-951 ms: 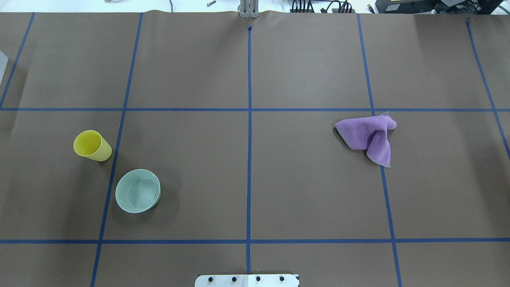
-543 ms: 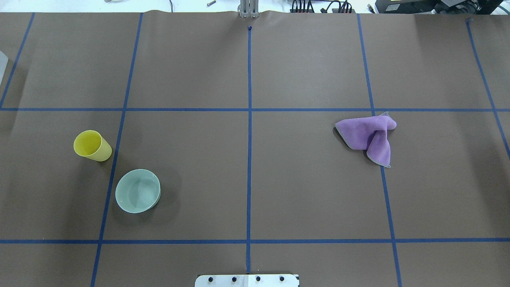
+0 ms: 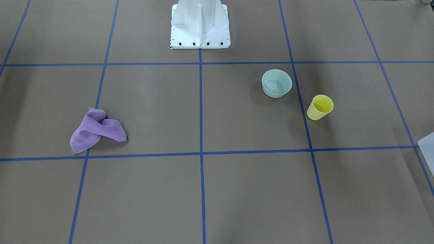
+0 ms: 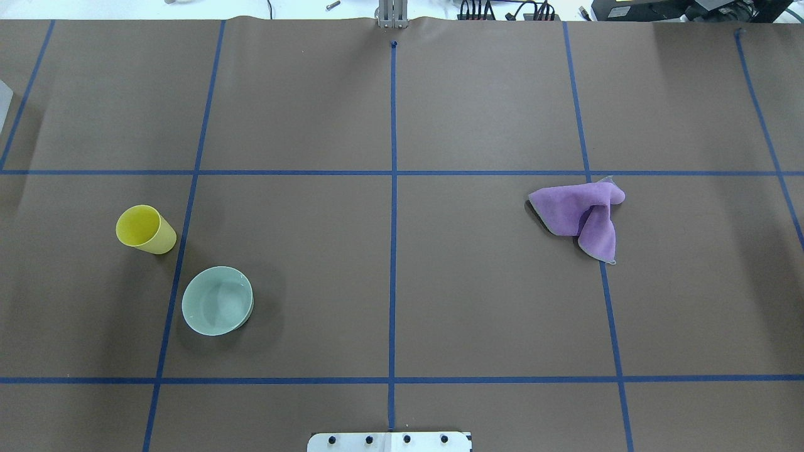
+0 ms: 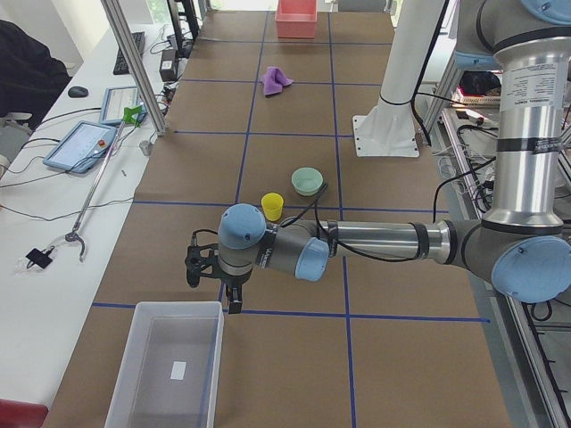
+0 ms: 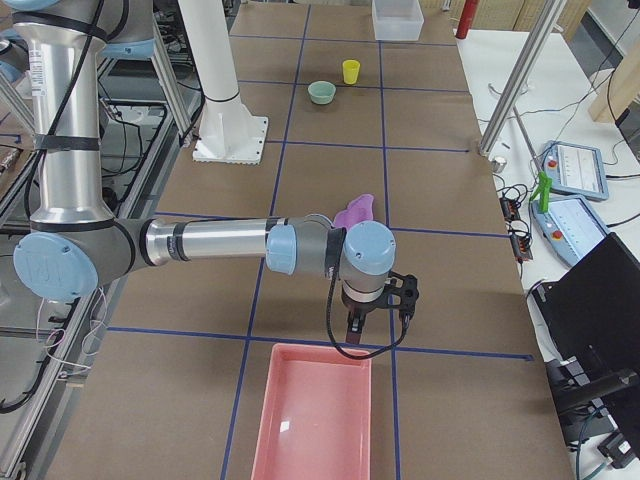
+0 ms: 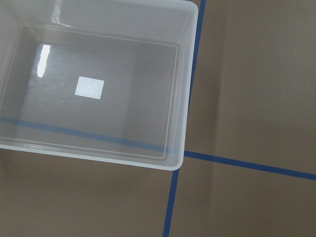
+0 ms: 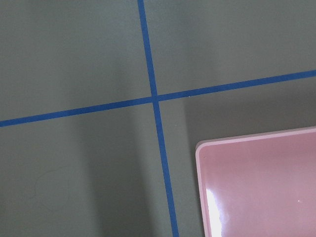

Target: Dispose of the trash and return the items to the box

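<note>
Both arms hang high at opposite ends of the table, so I'd judge the first reach is due. The left gripper [image 5: 214,283], beside the clear box [image 7: 187,98], should cross to the yellow cup [image 4: 146,229], slip one finger inside the rim and pinch gently, since it looks tippy. Cup and teal bowl [image 4: 217,301] stand well apart from those jaws. The purple cloth [image 4: 581,216] lies near the right gripper [image 6: 380,312] by the pink tray [image 8: 261,187]. Both pairs stand open, though how wide I cannot tell; neither seems to carry anything.

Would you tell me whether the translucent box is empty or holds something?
Empty: the box shows only a bare floor with a white label; the cup and bowl stand elsewhere.
</note>
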